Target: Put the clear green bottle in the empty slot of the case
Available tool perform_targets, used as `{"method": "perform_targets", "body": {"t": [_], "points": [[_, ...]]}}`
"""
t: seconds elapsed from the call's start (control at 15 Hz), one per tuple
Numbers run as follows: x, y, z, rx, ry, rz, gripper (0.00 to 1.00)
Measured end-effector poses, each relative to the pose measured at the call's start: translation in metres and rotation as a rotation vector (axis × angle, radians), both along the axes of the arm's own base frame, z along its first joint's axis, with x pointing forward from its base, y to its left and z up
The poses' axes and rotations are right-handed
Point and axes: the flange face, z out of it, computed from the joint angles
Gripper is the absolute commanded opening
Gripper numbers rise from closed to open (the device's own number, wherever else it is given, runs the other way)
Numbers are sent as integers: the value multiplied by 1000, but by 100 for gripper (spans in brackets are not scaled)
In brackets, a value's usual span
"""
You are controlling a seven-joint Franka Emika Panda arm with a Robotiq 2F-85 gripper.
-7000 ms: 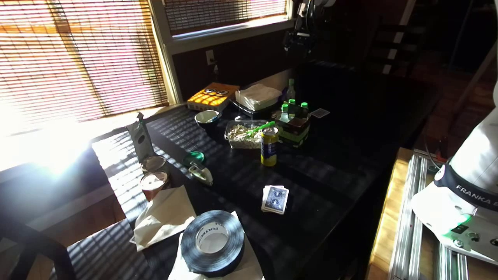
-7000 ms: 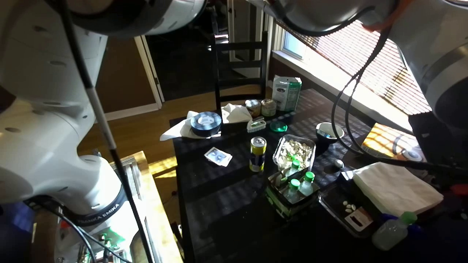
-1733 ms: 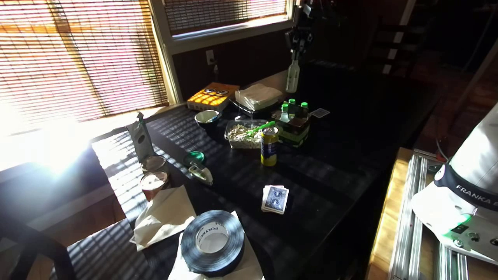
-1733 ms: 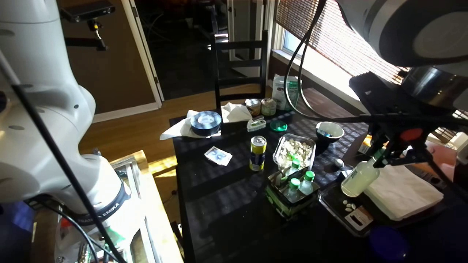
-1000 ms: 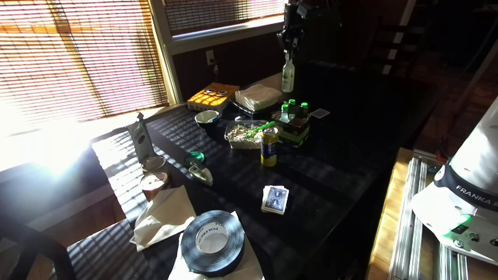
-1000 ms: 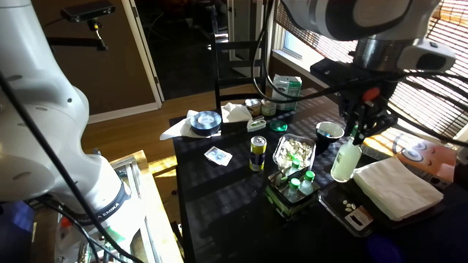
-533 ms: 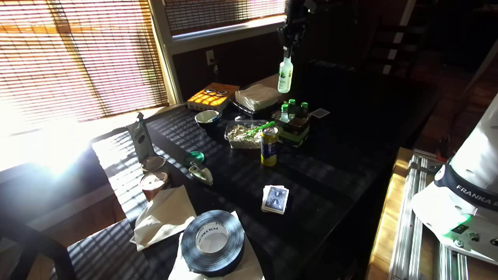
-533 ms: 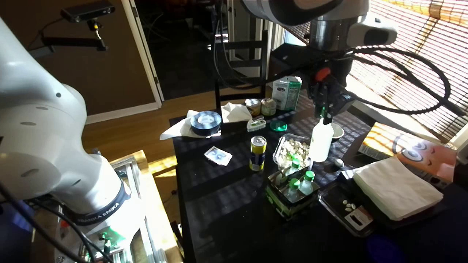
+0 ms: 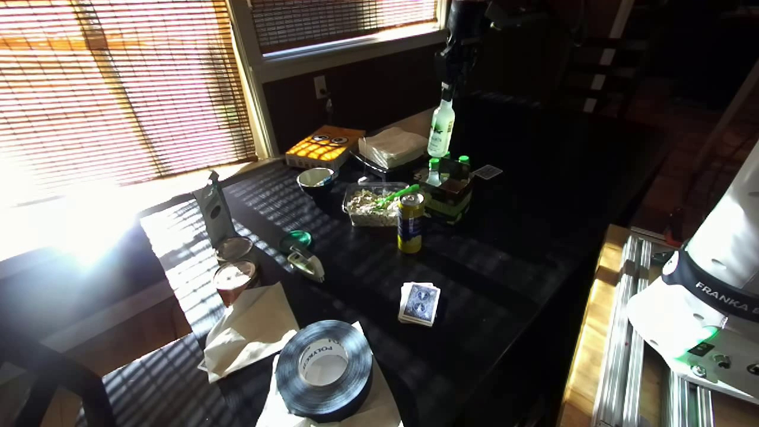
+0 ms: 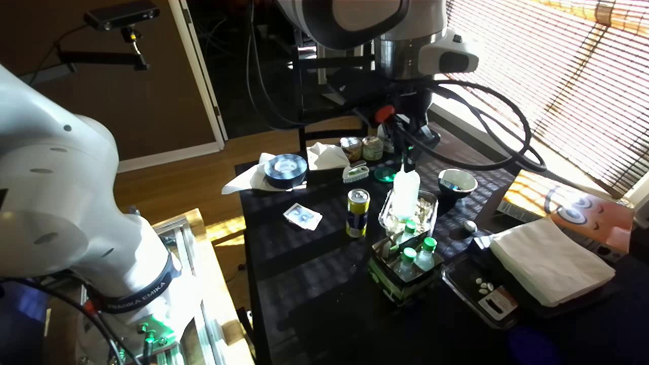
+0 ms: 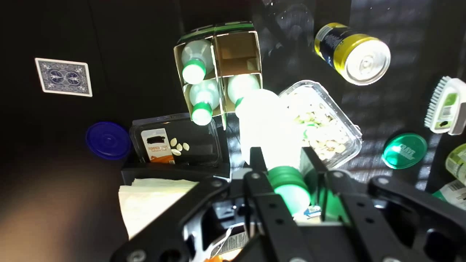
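Observation:
The clear green bottle hangs by its neck from my gripper point(image 11: 283, 155), which is shut just below the green cap. Bright light washes out the bottle point(image 11: 267, 127) in the wrist view. In both exterior views the bottle point(image 9: 442, 129) point(image 10: 405, 195) is off the table, leaning slightly, base downward. The case point(image 11: 238, 45) point(image 10: 393, 284) point(image 9: 449, 206) stands on the table with green-capped bottles in three slots. Its fourth slot, at upper right in the wrist view, shows bare cardboard. The held bottle's base overlaps the case's lower right corner there; the empty slot lies beyond it.
A clear tub of seeds point(image 11: 329, 140) sits beside the case, beneath the bottle in an exterior view. A yellow can point(image 10: 358, 213) stands close by. Around them lie a black tray point(image 11: 196, 142), napkins point(image 10: 552, 261), a bowl point(image 10: 458, 182) and a blue lid point(image 11: 108, 140).
Seven seconds ago the bottle stood on the table near the napkins. My gripper has since closed on its neck and lifted it. Over the last second it has travelled toward the case and seed tub.

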Motion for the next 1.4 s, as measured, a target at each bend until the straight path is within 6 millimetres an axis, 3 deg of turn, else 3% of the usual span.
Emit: {"method": "perform_targets", "body": {"t": [0.13,0.2,0.47,1.0,1.4], "points": [[-2,1,1,1,-3,1,29],[-2,1,1,1,-3,1,7],[-3,1,-4,3,7,0,7],[-22,4,-36,22,75,-5,7],[-28,-6,-52,14,61,-51,7]]}}
